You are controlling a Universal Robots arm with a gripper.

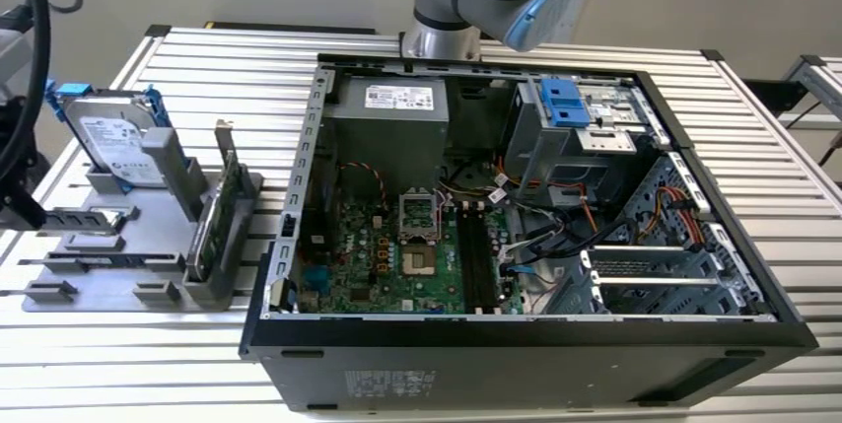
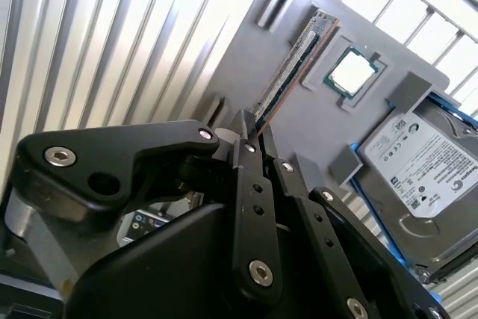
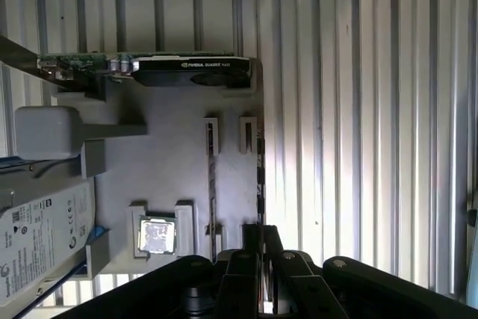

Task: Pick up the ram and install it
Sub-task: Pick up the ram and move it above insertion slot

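The ram [image 2: 291, 65] is held in the gripper above the grey fixture plate [image 2: 299, 140]. The plate lies on the slatted aluminium table [image 2: 112, 50], to the exterior view's left of the open computer case [image 1: 526, 344]. On the same plate, the processor [image 2: 353, 72] sits in a recess just beside the ram, and the hard drive [image 2: 418, 169] sits past the processor. The expansion card [image 3: 187, 71] stands across the end of the plate away from the gripper, well apart from the ram. In both wrist views the gripper [image 2: 254, 128] is at one end of the ram. Its fingers [image 2: 252, 207] are drawn together onto the two flat faces with no gap visible on either side. The ram is pinched and lifted, with its lower edge clear of its slot. Handling, as judged: the ram is light, thin and stiff, so weight is no concern, but the board is brittle and will not tolerate twist or side load. The flat faces are the correct contact surfaces, taken near the upper edge and clear of the contact strip along the bottom. A hold at one end leaves the long free length to act as a lever, so any tilt risks binding on insertion. The faces are smooth and the chips stand proud, so clamp force should be moderate.
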